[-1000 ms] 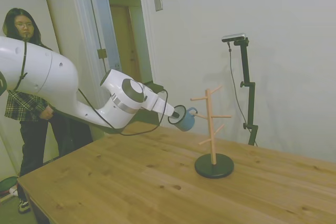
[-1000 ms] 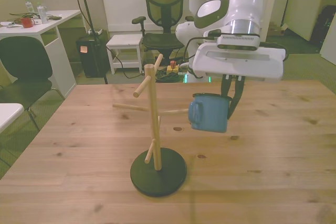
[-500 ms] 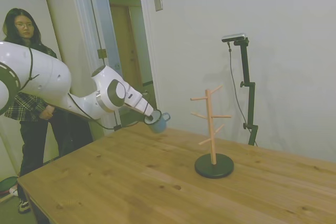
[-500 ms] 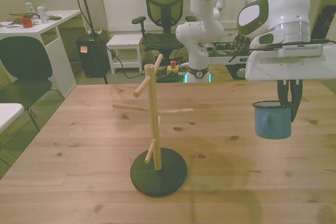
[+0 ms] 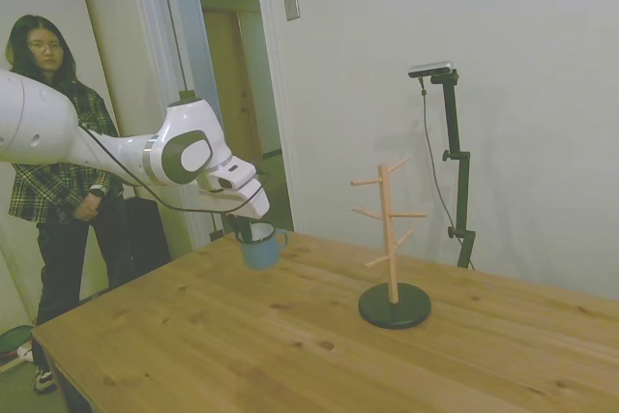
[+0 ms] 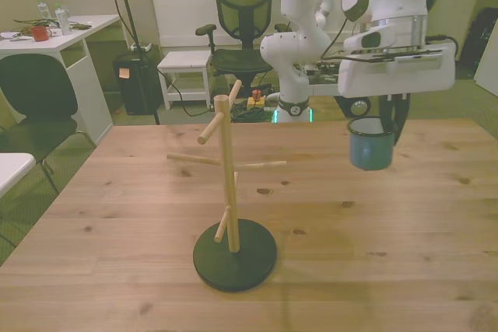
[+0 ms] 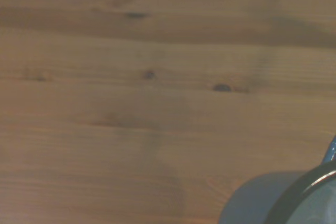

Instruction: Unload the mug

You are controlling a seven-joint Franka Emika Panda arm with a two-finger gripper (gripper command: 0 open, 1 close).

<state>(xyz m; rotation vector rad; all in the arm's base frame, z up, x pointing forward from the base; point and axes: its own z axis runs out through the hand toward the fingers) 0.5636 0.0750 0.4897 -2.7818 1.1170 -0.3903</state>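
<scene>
Your gripper (image 6: pixel 387 118) clamped on mug (image 6: pixel 369 145) rim, mug upright near table (image 6: pixel 373 270) far edge, well apart from peg stand (image 6: pixel 232 192).

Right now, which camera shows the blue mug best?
The front view: the whole mug hangs upright from the gripper above the table. The side view shows it smaller, partly under the arm. The wrist view catches only its blurry rim.

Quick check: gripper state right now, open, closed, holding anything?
Gripper: closed on the rim of the blue mug, holding it upright above the table.
</scene>
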